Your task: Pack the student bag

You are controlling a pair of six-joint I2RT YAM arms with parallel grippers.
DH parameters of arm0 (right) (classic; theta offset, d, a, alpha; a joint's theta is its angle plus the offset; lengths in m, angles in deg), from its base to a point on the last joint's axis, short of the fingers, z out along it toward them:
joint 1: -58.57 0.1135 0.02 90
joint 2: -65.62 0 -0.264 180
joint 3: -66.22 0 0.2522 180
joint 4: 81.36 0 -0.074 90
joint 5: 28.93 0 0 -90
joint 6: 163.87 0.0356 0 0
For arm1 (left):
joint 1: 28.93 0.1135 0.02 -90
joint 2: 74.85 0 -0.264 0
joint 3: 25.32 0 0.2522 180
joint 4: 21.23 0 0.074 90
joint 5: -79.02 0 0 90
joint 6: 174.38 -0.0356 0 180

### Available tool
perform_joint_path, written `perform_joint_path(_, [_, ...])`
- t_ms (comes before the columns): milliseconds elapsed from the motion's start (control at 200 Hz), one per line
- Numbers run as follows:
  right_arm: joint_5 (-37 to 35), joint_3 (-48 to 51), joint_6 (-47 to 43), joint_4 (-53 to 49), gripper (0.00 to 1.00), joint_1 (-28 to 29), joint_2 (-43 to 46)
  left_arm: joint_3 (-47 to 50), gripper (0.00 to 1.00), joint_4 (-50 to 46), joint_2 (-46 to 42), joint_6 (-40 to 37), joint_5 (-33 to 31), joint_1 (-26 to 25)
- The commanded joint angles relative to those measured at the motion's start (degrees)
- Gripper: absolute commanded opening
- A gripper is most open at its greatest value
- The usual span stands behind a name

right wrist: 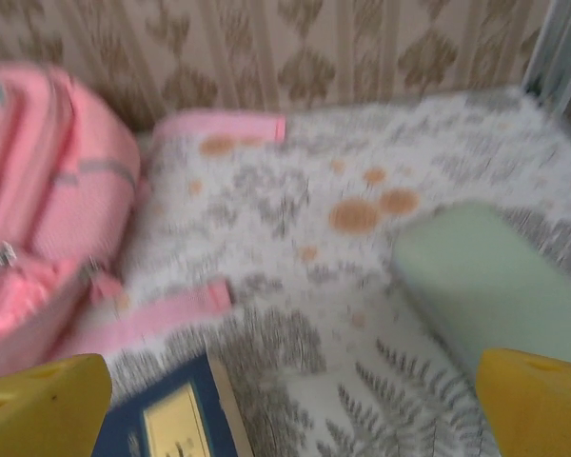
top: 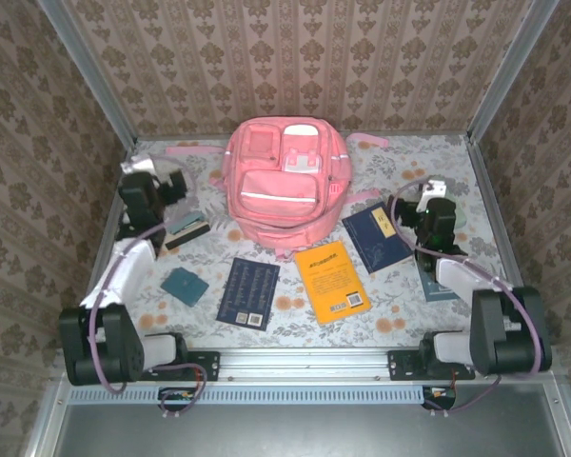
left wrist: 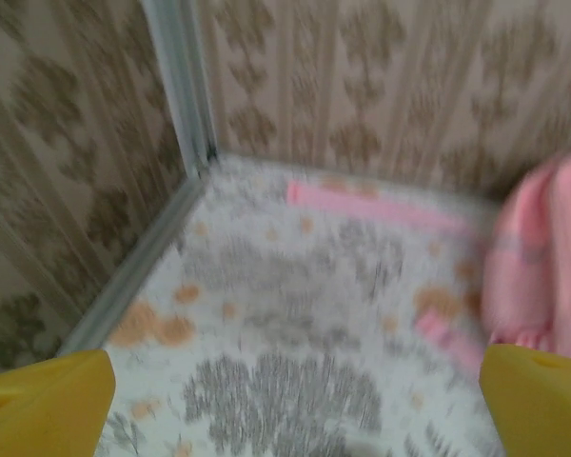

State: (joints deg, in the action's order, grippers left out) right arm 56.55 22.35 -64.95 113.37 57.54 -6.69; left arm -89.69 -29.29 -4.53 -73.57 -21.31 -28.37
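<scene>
The student bag (top: 276, 181) is a large pink backpack lying flat at the back middle of the table, front pockets up. Its side shows at the right edge of the left wrist view (left wrist: 544, 257) and on the left of the right wrist view (right wrist: 48, 190). My left gripper (top: 160, 179) hovers left of the bag, open, yellow fingertips (left wrist: 43, 405) wide apart over bare cloth (left wrist: 295, 419). Right of the bag, my right gripper (top: 411, 205) is open (right wrist: 295, 419) with nothing between its fingers, above a dark blue book (right wrist: 171, 419).
In front of the bag lie an orange book (top: 331, 281), two dark blue books (top: 248, 292) (top: 378, 235), a small teal square (top: 185, 285) and a teal-topped block (top: 186, 228). A pale green object (right wrist: 485, 276) sits by the right gripper. Pink straps (left wrist: 381, 205) (right wrist: 162, 314) trail on the cloth.
</scene>
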Motion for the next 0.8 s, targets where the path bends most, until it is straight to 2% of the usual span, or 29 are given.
perform_joint_path(0, [-3.99,-5.22,11.87,-15.02,1.00,-0.56,5.34,-9.50,1.00,-25.36,-1.27,10.51,2.58,1.38])
perform_joint_path(85, [-5.47,-8.69,16.20,-21.26,1.00,-0.72,7.12,-11.00,1.00,-26.94,-1.38,11.40,7.29,0.39])
perform_joint_path(165, [-4.34,-10.09,16.59,-22.19,1.00,-0.70,8.38,-12.45,0.96,-29.31,-0.71,11.66,8.08,-3.64])
perform_joint_path(300, [-2.16,-11.84,16.63,-24.11,1.00,-0.61,9.74,-17.26,0.93,-36.27,3.55,14.23,2.92,-16.00])
perform_joint_path(455, [0.53,-13.47,16.75,-26.89,1.00,0.10,9.30,-21.31,0.88,-38.41,10.56,17.96,1.40,-31.54])
perform_joint_path(555, [2.22,-14.14,16.63,-28.17,1.00,0.84,8.87,-24.61,0.88,-36.09,16.08,12.16,0.28,-40.67])
perform_joint_path(615, [3.02,-14.45,16.33,-28.68,1.00,1.43,8.47,-28.06,0.84,-37.05,20.56,8.34,0.32,-44.15])
perform_joint_path(715, [4.33,-15.23,15.51,-30.24,1.00,2.50,7.74,-34.54,0.76,-40.26,28.11,3.39,2.25,-47.34])
perform_joint_path(795, [6.36,-15.87,14.98,-31.30,1.00,3.23,6.72,-37.55,0.75,-41.04,32.78,0.48,3.51,-48.56])
